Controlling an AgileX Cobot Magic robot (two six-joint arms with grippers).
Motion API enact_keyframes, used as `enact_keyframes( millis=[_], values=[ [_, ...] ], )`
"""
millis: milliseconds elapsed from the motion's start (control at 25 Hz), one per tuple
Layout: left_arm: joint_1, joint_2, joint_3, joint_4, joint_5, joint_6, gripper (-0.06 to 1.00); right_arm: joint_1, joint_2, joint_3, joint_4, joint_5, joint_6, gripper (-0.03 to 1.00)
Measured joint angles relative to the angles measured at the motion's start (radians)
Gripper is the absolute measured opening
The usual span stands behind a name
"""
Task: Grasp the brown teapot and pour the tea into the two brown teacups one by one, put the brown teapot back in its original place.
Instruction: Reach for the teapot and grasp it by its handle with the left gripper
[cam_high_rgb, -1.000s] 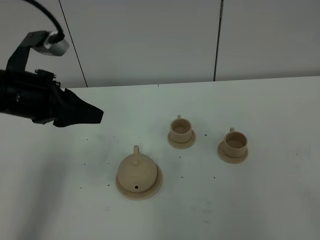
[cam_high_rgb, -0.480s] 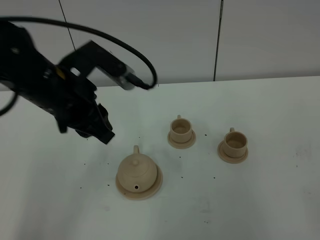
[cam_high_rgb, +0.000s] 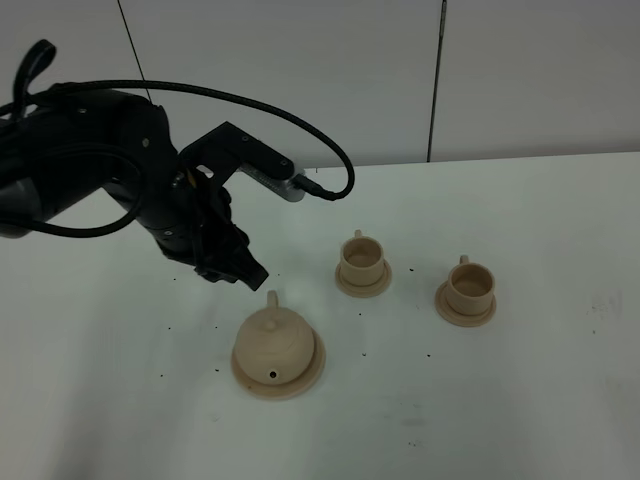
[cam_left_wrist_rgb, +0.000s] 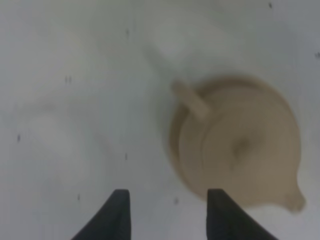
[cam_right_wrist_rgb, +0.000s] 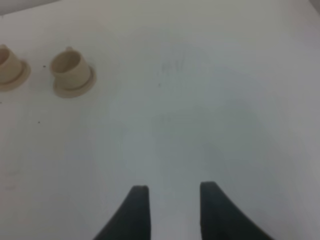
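Observation:
The brown teapot (cam_high_rgb: 273, 339) sits on its wide flat saucer (cam_high_rgb: 312, 372), spout toward the front, loop handle toward the back. It also shows blurred in the left wrist view (cam_left_wrist_rgb: 240, 152). My left gripper (cam_high_rgb: 250, 273) is open and empty, just behind and left of the teapot's handle; its fingers show in the left wrist view (cam_left_wrist_rgb: 119, 212). Two brown teacups stand on small saucers to the right: one (cam_high_rgb: 361, 260) nearer the middle, one (cam_high_rgb: 469, 286) farther right, also in the right wrist view (cam_right_wrist_rgb: 68, 66). My right gripper (cam_right_wrist_rgb: 170, 207) is open and empty over bare table.
The white table (cam_high_rgb: 520, 400) bears small dark specks. A pale panelled wall (cam_high_rgb: 330, 70) stands behind the table's back edge. The left arm's black cable (cam_high_rgb: 240, 95) loops above the table.
The left arm has swung right and down toward the teapot, from the far left to just behind its handle. Teapot and cups have not moved.

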Motion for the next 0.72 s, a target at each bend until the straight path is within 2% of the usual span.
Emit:
enact_keyframes(
  millis=[240, 400, 720],
  values=[
    [-0.001, 0.07, -0.008, -0.067, -0.153, 0.079, 0.42, 0.0, 0.0, 0.0, 0.0, 0.0, 0.0, 0.24],
    [-0.001, 0.139, -0.008, -0.134, -0.192, 0.143, 0.42, 0.0, 0.0, 0.0, 0.001, 0.0, 0.0, 0.24],
    [-0.001, 0.198, -0.036, -0.151, -0.271, 0.199, 0.42, 0.0, 0.0, 0.0, 0.001, 0.0, 0.0, 0.24]
  ],
)
